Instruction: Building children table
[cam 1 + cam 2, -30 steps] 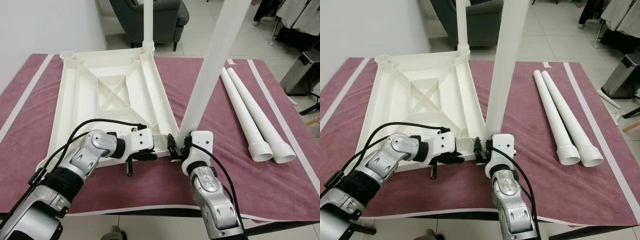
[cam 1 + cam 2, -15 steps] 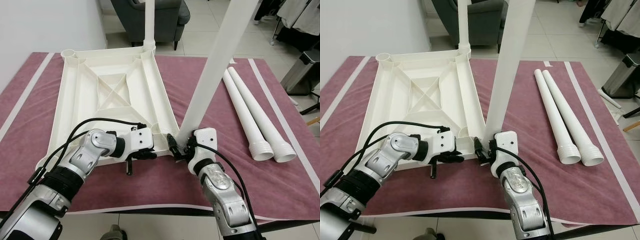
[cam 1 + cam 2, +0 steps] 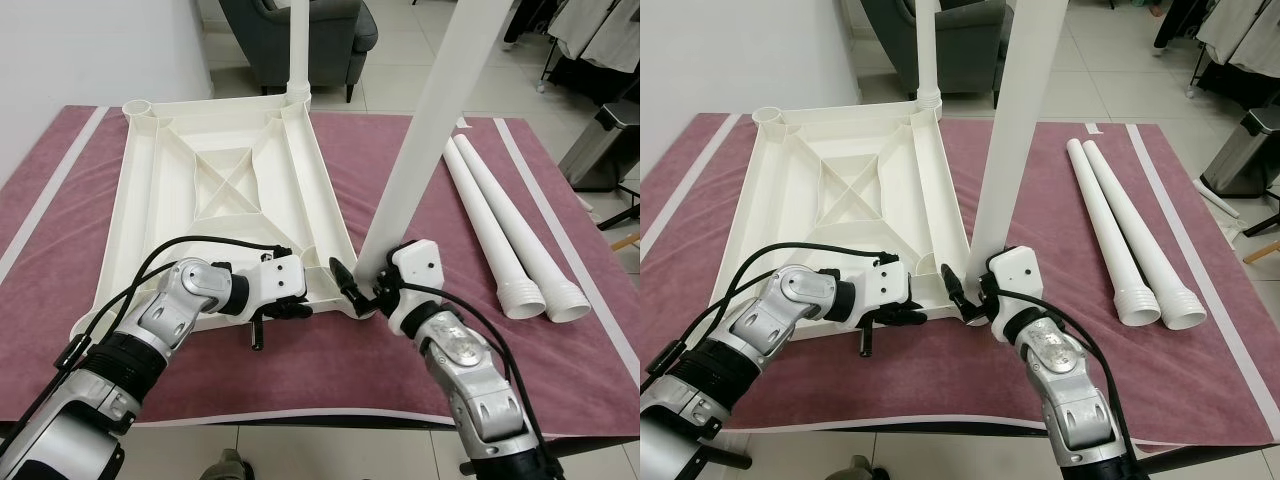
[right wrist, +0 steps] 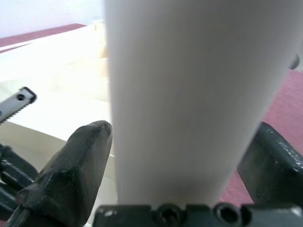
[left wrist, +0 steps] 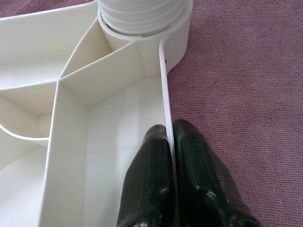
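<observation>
We saw the white table top (image 3: 220, 190) lying upside down at centre-left of the head view on the maroon-covered desk (image 3: 420, 190). The leg (image 3: 425, 140) rose from its near right corner, top cut off. Our right pincer (image 3: 362, 291) stood open around that leg's base; our left pincer (image 5: 171, 156) pinched the near rim. Since a second earlier, the right forearm had swung rightward. Two spare legs (image 3: 510, 235) lay at right.

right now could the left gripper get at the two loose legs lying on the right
Probably not: the left gripper is shut on the tabletop rim, and the upright leg and right gripper stand between it and the loose legs.
</observation>
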